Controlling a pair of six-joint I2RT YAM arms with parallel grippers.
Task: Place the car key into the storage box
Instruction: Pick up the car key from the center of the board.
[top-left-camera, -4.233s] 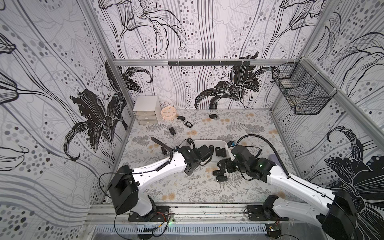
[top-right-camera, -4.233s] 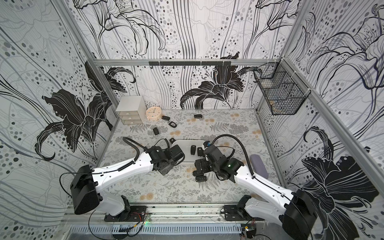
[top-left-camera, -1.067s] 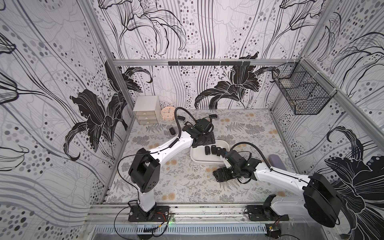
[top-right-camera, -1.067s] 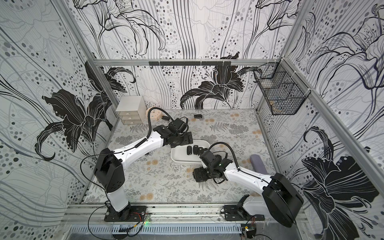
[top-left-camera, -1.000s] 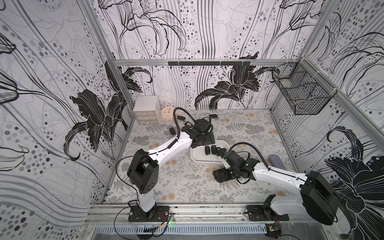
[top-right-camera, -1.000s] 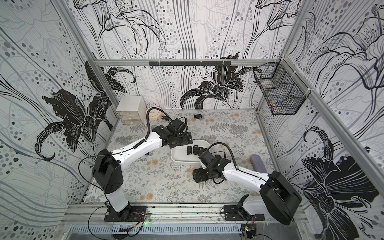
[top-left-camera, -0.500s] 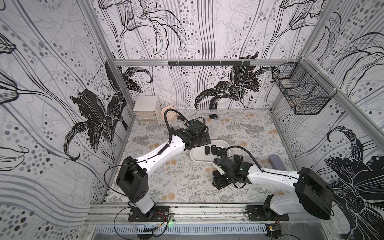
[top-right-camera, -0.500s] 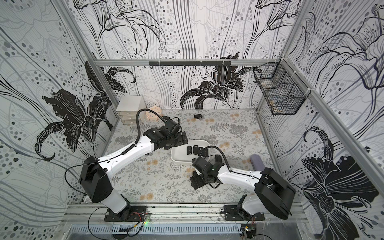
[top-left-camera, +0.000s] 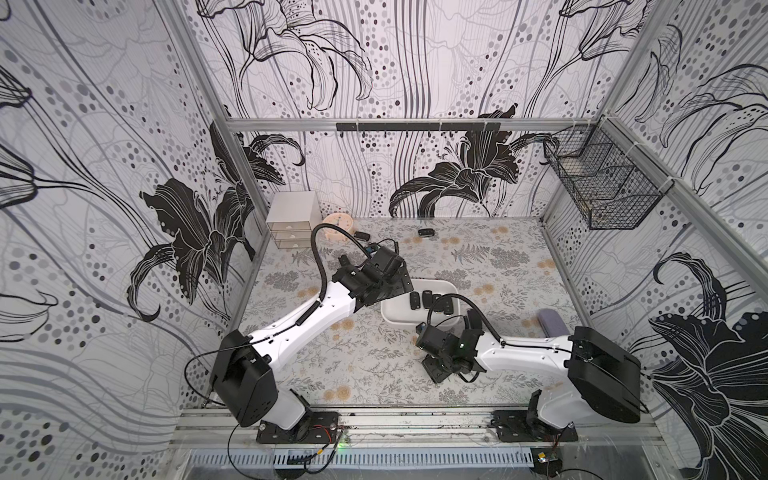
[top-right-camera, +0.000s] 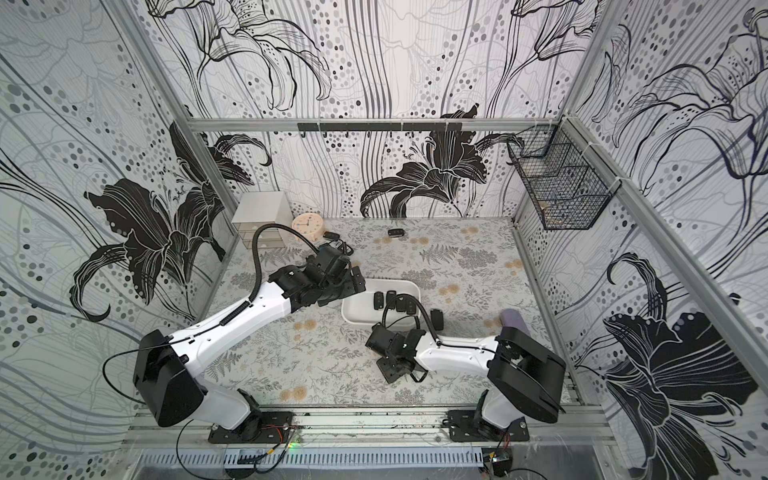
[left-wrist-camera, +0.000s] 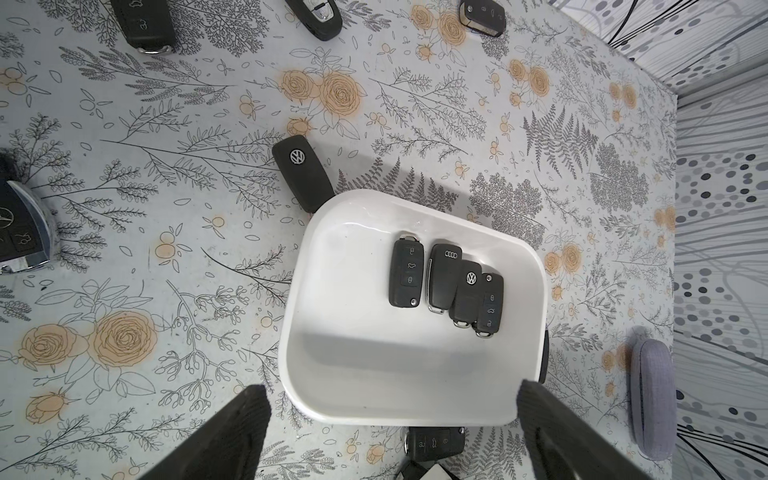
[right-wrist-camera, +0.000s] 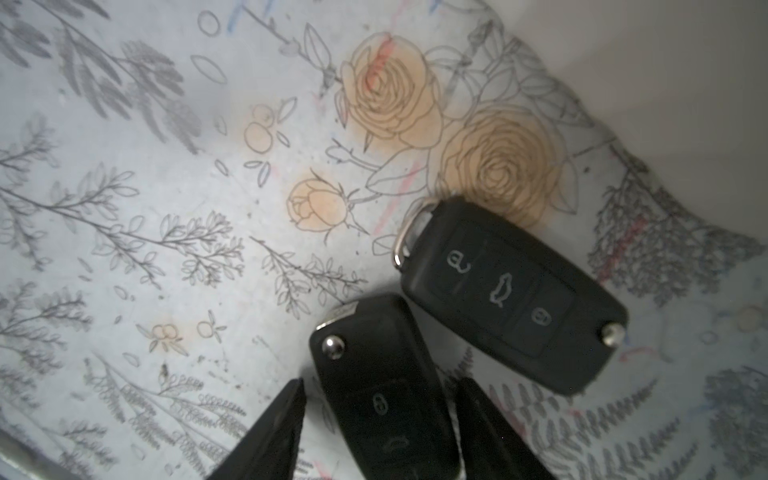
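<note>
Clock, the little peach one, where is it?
In both top views the clock stands at the far left corner of the table, beside the white drawer cabinet.

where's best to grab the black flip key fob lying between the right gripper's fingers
Pinch the black flip key fob by its two long sides, from straight above: it lies flat, lengthwise between the fingers of the right gripper, another black three-button fob close beside.
</note>
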